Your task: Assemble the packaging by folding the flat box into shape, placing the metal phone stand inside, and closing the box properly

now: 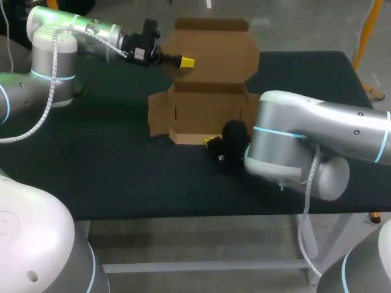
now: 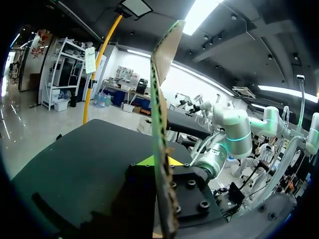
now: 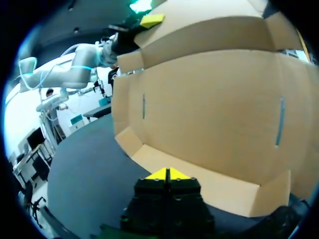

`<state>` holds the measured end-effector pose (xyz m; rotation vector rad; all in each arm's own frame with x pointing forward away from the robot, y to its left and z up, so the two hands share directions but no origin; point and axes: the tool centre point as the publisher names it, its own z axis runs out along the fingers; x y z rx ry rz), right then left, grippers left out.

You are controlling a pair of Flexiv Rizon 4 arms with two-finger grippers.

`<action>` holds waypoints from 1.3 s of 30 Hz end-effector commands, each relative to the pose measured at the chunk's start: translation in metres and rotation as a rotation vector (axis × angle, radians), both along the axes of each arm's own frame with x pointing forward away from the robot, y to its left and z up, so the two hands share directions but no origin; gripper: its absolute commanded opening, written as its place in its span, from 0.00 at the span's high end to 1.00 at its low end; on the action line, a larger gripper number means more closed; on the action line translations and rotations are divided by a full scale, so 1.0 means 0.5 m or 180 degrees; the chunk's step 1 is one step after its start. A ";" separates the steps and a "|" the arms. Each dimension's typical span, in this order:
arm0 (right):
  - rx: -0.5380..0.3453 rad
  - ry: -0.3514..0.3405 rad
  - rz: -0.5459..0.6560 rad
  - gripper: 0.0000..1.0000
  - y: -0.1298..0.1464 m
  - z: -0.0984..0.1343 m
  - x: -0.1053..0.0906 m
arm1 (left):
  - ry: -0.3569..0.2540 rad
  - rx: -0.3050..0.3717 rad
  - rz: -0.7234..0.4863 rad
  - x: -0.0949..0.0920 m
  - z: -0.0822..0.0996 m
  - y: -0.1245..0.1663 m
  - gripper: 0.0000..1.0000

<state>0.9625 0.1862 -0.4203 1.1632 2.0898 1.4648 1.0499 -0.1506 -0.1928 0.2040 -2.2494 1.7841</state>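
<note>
Jaws of the left gripper [image 1: 183, 61] stand clamped on the cardboard box [image 1: 208, 104]. In the left wrist view the upper panel [image 2: 162, 89] runs edge-on between the two fingers, with yellow showing at either side of it. In the right wrist view one yellow tip lies against the near face of that same panel. The left arm [image 1: 55, 55] comes in from the far left corner and holds this panel near its left edge, raised above the table [image 1: 110, 177].

The right gripper [image 3: 168, 174] has its jaws together, the two yellow tips meeting with nothing between them. It sits low over the table at the box's front, its tips just at the narrow front flap [image 3: 199, 186]; whether they touch the flap cannot be told. The right arm [image 1: 317, 134] comes in from the right, and in the head view it covers the box's right front corner.

The box is only partly folded. It sits on the dark table toward the far edge, its wide middle panel [image 3: 214, 99] with two slits standing upright, small side flaps at both ends, and the front flap lying low on the table.
</note>
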 end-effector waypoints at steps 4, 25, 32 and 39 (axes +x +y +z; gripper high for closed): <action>-0.0050 -0.0016 -0.0160 1.00 0.008 -0.014 0.009 | 0.0004 0.0002 -0.0020 0.002 -0.001 0.003 1.00; 0.0013 0.0047 -0.0189 1.00 0.005 -0.028 0.012 | 0.0004 0.0002 -0.0020 0.002 -0.001 0.003 1.00; 0.0013 0.0047 -0.0189 1.00 0.005 -0.028 0.012 | -0.0021 0.0016 -0.0046 -0.012 -0.004 0.002 1.00; 0.0013 0.0047 -0.0189 1.00 0.005 -0.028 0.012 | -0.0065 0.0030 -0.0055 -0.041 -0.004 0.003 1.00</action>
